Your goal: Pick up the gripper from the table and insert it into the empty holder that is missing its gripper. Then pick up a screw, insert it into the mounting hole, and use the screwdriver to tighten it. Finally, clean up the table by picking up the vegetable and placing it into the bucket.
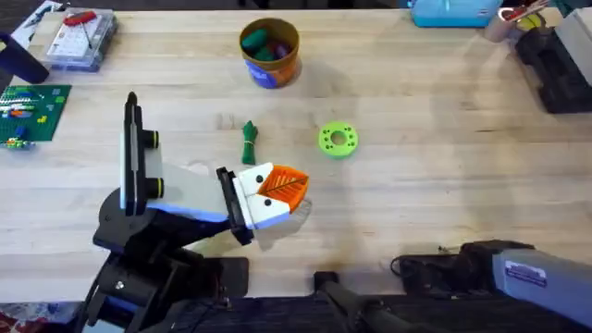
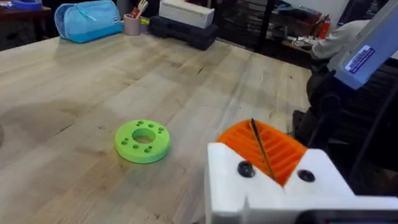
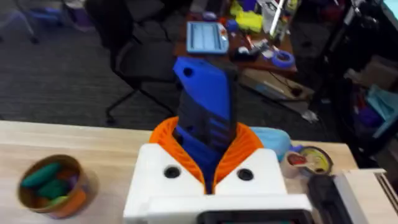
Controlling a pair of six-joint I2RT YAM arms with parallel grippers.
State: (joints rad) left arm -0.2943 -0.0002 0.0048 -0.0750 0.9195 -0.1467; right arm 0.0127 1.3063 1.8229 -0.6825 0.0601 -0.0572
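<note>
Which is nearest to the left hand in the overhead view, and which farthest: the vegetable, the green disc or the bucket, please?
From the left hand:
1. Vegetable, just beyond the hand, slightly to its left.
2. Green disc, beyond and to its right; close to the vegetable's distance, hard to separate.
3. Bucket, clearly farthest, near the table's far edge.

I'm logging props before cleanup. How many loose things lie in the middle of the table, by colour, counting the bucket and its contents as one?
Dark green: 1, the vegetable
Bright green: 1, the disc with holes
Orange-yellow: 1, the bucket
Total: 3
</note>
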